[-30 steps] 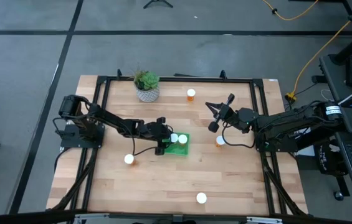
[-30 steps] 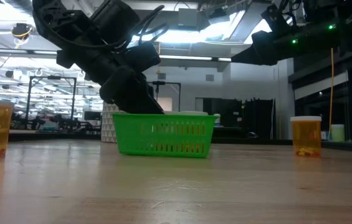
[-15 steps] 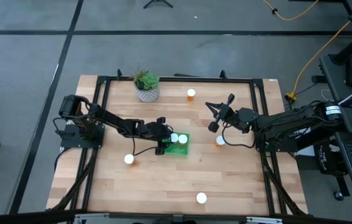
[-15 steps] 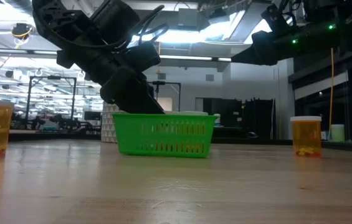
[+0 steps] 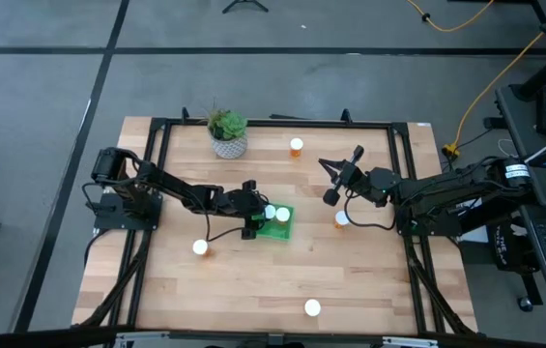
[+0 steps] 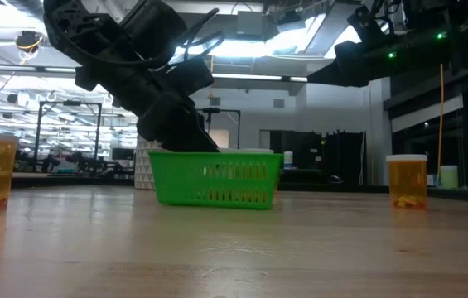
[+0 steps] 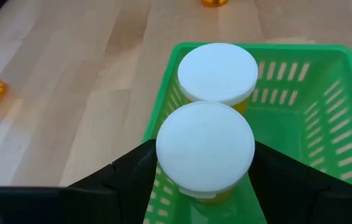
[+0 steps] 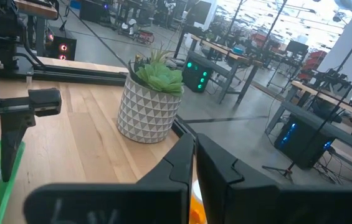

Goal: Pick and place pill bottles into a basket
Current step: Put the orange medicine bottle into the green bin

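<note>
The green basket [image 5: 280, 228] stands mid-table and holds one orange pill bottle with a white cap [image 7: 217, 71]. My left gripper [image 5: 255, 225] is at the basket's left end, part open around a second bottle [image 7: 205, 146] over the basket's corner. Whether that bottle stands on the basket floor is hidden. Loose bottles stand at the far side [image 5: 297, 147], right of the basket [image 5: 342, 219], left of it [image 5: 200, 247] and near the front edge [image 5: 312, 308]. My right gripper [image 5: 327, 163] hangs shut and empty above the table, right of the basket. My left gripper has its two fingers [image 7: 132, 177] loosely around the bottle, one on each side just below the white cap [image 7: 205, 143]. The fingers come from the table's left, slanting down. The bottle stands upright with its lower part [image 7: 208, 194] inside the basket's left end.
A potted plant [image 5: 227, 133] in a white patterned pot stands at the far left, behind the basket; it also shows in the right wrist view [image 8: 151, 106]. A black frame [image 5: 282, 122] runs round the table. Bare wood lies between the basket and the front edge.
In the low view the basket's right end has drawn slightly toward the table's left. Both arms have kept almost still.
</note>
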